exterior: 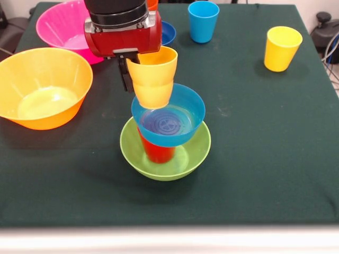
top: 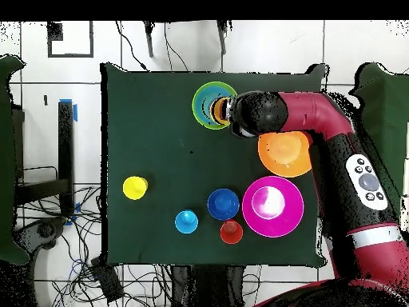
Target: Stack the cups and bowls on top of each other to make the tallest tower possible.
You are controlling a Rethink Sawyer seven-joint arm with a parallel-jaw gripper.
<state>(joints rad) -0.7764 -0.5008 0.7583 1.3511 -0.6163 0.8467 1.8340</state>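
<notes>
Near the middle of the green table [exterior: 265, 159], your tower [exterior: 164, 127] leans toward the arm: a green bowl [exterior: 185, 156] at the base, a red cup [exterior: 157, 152] upright inside it, a light blue bowl [exterior: 183, 114] tilted on top, then 1 cup, yellow-orange [exterior: 153, 71], at the peak. The gripper [exterior: 127, 74] sits tight against that top cup; 1 dark finger shows beside it, the other is hidden, but the gripper is clamped on the cup. Off to the side rest the yellow-orange bowl [exterior: 45, 87] and pink bowl [exterior: 61, 26], both partly cut by the arm or frame edge. A dark blue bowl [exterior: 168, 33] peeks from behind the wrist. Loose cups stand apart: light blue [exterior: 203, 21] and yellow [exterior: 282, 48]. No readable writing anywhere.
</notes>
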